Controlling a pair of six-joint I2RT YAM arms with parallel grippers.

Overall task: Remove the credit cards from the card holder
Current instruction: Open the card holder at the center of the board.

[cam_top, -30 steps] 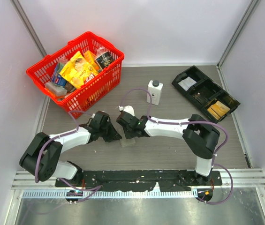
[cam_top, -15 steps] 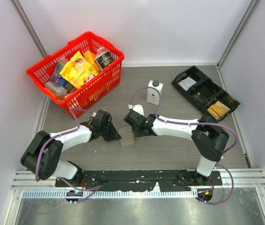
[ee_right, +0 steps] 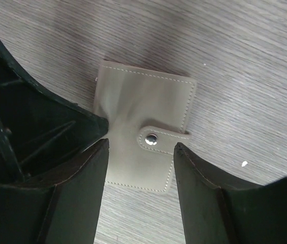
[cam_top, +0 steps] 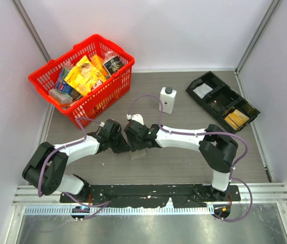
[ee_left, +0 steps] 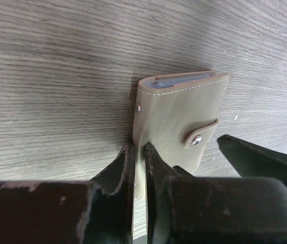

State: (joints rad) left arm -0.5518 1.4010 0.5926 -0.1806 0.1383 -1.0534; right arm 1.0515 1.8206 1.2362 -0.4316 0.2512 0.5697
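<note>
The left gripper (ee_left: 137, 152) is pinched on the near edge of the holder (ee_left: 176, 119). The holder lies flat on the table (ee_left: 57, 61) between the two arms with its snap tab (ee_left: 200, 136) fastened (a blue card (ee_left: 184, 80) edge peeks from its far end). Half a second ago the right gripper (ee_right: 140, 146) had backed off to the right with its jaws nearly together. Now it is over the holder again, jaws spread wide either side of the tab, gripping nothing. No card is out yet. The return looks like a fresh try at the snap, with the left side bracing.
</note>
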